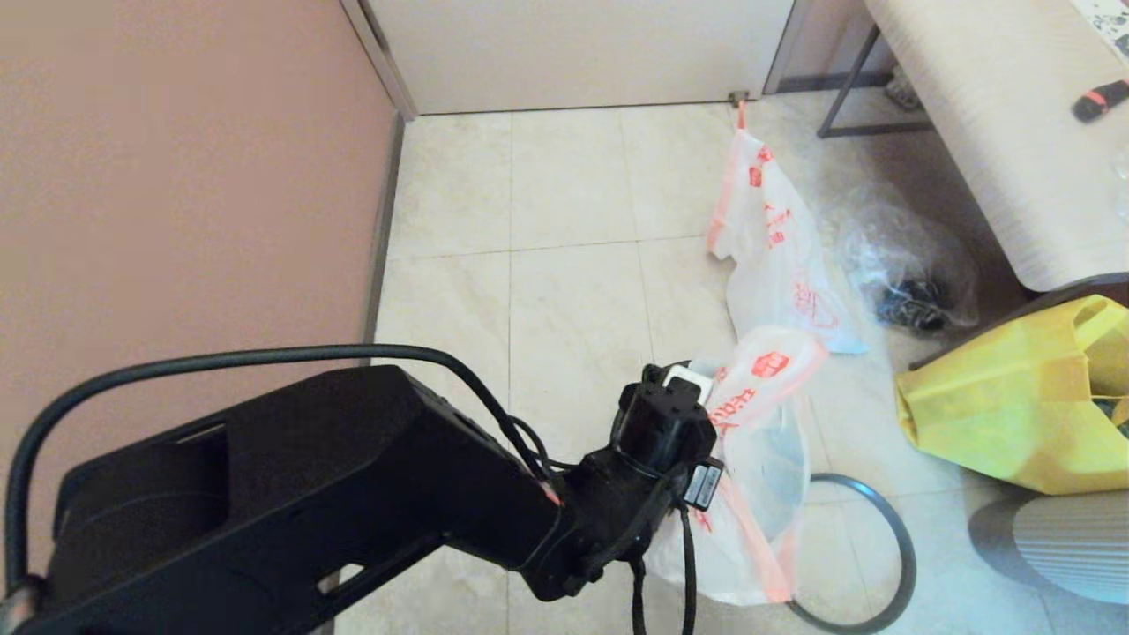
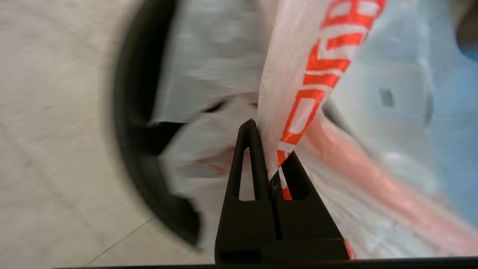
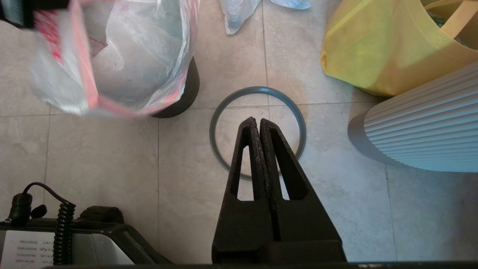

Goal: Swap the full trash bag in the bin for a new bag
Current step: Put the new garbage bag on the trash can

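Note:
My left gripper [image 1: 684, 388] [image 2: 270, 144] is shut on a fold of the full trash bag [image 1: 763, 379] [image 2: 298, 86], white plastic with orange-red characters and an orange hem. The bag hangs open over the black bin [image 3: 188, 91] [image 2: 130, 112], which it mostly covers. The bin's grey hoop [image 1: 891, 538] [image 3: 257, 89] lies flat on the floor beside the bin. My right gripper [image 3: 257, 121] hovers over the hoop, shut and empty. The new bag [image 1: 776, 256] lies on the tiles farther back, its orange drawstring tip pointing toward the door.
A clear plastic bag [image 1: 908, 265] lies right of the new bag. A yellow tote [image 1: 1014, 406] [image 3: 373, 48] and a white ribbed object [image 1: 1067, 538] [image 3: 422, 127] stand at the right. A table [image 1: 997, 115] is at the back right, a wall at the left.

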